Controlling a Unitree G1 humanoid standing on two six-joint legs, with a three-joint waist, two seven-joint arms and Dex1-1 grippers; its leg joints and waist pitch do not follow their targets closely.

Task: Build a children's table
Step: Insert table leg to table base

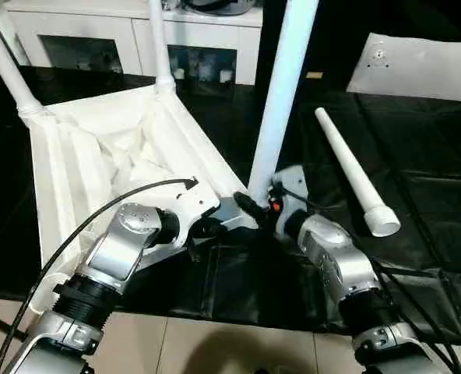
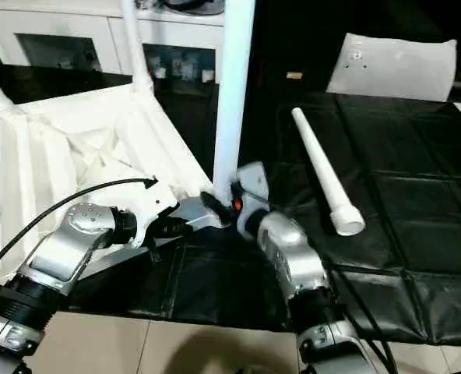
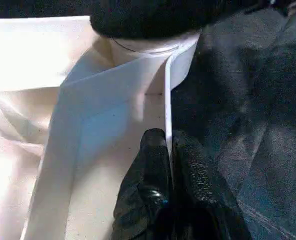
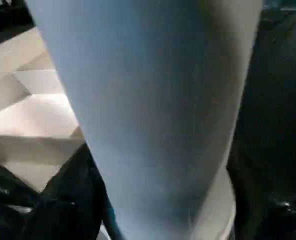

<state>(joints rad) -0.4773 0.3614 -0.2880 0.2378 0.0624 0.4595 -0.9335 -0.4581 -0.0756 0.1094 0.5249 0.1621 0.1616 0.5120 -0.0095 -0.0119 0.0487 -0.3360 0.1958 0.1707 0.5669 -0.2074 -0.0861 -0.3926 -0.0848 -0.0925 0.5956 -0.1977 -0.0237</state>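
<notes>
The children's table top (image 1: pixel 75 164) lies upside down on the black surface, ribbed underside up. Two white legs (image 1: pixel 5 62) (image 1: pixel 160 47) stand in its far corner sockets. A third leg (image 1: pixel 282 93) stands upright at the near right corner. My right gripper (image 1: pixel 260 204) is at the base of this leg, which shows close up in the right wrist view (image 4: pixel 153 110). My left gripper (image 3: pixel 169 137) is shut on the top's thin raised rim (image 3: pixel 166 95), just short of that corner socket. A fourth leg (image 1: pixel 355 173) lies loose on the right.
A black sheet (image 1: pixel 425 195) covers the work surface, and its front edge runs just before my forearms. A white cabinet (image 1: pixel 114 31) stands behind. A white chair stands at the far right. A black cable (image 1: pixel 98 214) loops over my left forearm.
</notes>
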